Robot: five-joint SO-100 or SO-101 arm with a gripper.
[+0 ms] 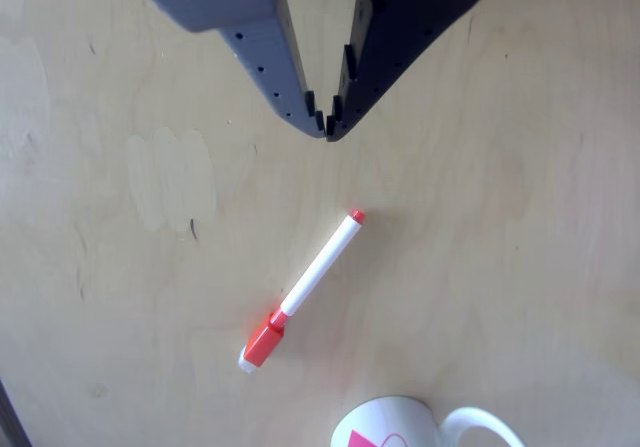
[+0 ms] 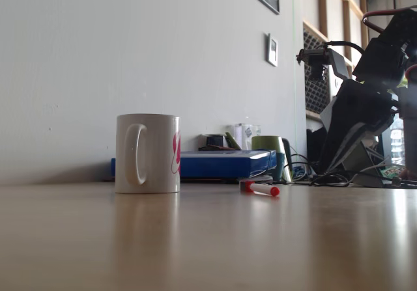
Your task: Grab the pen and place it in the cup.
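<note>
The dark plastic fingers (image 1: 326,127), tips nearly touching and empty, hang above the slim red-capped white pen (image 1: 303,289) lying flat near the white ceramic cup (image 2: 148,153), poised for a grasp.

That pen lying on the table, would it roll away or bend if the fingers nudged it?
The pen looks like a stiff, straight tube, so it probably won't bend. Its round white barrel might roll, though the chunkier, blocky red cap would likely stop it soon. Being slim, it is probably light and may skid on the smooth wooden table.
</note>
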